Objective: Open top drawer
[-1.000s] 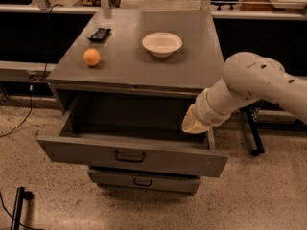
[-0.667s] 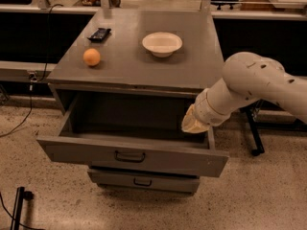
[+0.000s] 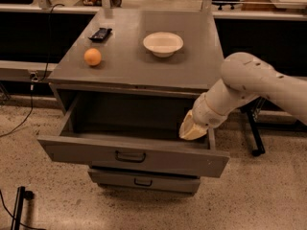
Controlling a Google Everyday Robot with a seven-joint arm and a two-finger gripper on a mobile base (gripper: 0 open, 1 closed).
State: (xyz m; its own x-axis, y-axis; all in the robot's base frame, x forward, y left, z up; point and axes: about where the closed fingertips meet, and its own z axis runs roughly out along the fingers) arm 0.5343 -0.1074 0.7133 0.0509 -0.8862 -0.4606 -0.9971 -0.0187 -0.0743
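The top drawer (image 3: 96,152) of the grey cabinet stands pulled far out, its deep box empty and dark inside. Its front panel carries a small dark centre handle (image 3: 130,156). A shallower drawer (image 3: 144,181) below it is pulled out slightly. My gripper (image 3: 192,129) hangs from the white arm (image 3: 259,83) at the drawer's right front corner, just above the right side wall, apart from the handle.
On the cabinet top (image 3: 192,71) sit an orange (image 3: 92,57), a white bowl (image 3: 163,44) and a dark flat object (image 3: 100,33). A black stand leg (image 3: 254,135) is to the right of the cabinet. Cables (image 3: 19,123) run over the speckled floor at left.
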